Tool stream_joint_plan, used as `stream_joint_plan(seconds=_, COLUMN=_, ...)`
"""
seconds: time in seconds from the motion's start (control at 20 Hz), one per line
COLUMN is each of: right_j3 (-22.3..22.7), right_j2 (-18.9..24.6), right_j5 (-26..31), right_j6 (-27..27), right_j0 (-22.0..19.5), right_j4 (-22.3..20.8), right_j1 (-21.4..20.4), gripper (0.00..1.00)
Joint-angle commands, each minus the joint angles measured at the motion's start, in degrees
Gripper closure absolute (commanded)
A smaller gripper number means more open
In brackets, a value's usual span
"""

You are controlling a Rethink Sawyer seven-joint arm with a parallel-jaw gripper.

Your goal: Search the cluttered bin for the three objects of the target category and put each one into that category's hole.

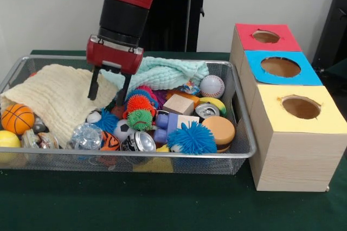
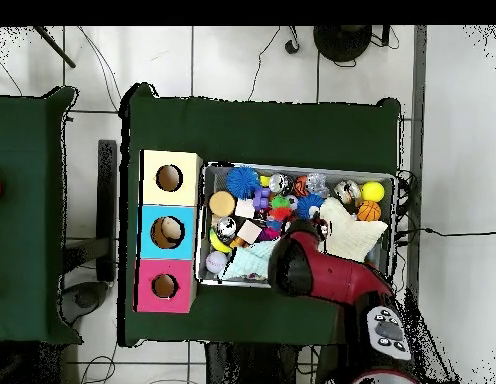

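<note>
The green table (image 1: 162, 209) fills the foreground, its bare cloth running under everything else. On it at the right stands the row of three wooden boxes: the yellow-topped box (image 1: 295, 139) closest, then the blue-topped box (image 1: 279, 68), then the red-topped box (image 1: 265, 37), each with a round hole in its lid. Just beside them, to the left, sits the wire mesh bin (image 1: 124, 158), crowded with small things.

In the bin, the cream cloth (image 1: 54, 98) covers the left part and a pale green cloth (image 1: 162, 72) lies bunched along the back. Smaller pieces are heaped between them and the right wall: a blue spiky ball (image 1: 191, 138) at the front, a tan round disc (image 1: 218, 129) beside it, a wooden block (image 1: 178, 104), a baseball (image 1: 212, 85), an orange basketball (image 1: 17, 118) and a yellow ball (image 1: 7, 139) at the far left, an orange spiky ball (image 1: 140, 102) above a green spiky ball (image 1: 140, 119), and a silver can (image 1: 144, 141) lying end-on.

The overhead view shows the whole table, with a second green table (image 2: 27, 215) to one side and the tiled floor (image 2: 242, 55) strewn with cables, none of which the front view takes in. There the red arm (image 2: 322, 270) covers part of the bin and hides the fingers entirely. Only the front view shows the gripper (image 1: 109, 92): its two dark fingers (image 1: 93, 87) are spread apart, pointing down at the edge of the cream cloth beside the spiky balls, with nothing held between them. Whether the tips touch the cloth cannot be told.
</note>
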Motion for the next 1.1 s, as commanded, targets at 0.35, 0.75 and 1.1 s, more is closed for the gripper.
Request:
stream_joint_plan(seconds=0.35, right_j3=-9.1, right_j2=5.9, right_j5=-3.9, right_j6=5.0, right_j0=-4.2, right_j4=-5.6, right_j1=7.6, gripper=0.00)
stream_joint_plan(seconds=0.75, right_j3=-12.1, right_j2=5.6, right_j5=-8.4, right_j6=6.1, right_j0=-4.8, right_j4=-7.7, right_j1=9.9, gripper=0.00)
stream_joint_plan(seconds=1.1, right_j3=-14.0, right_j2=6.6, right_j5=-10.6, right_j6=6.8, right_j0=-5.5, right_j4=-9.2, right_j1=11.2, gripper=0.00)
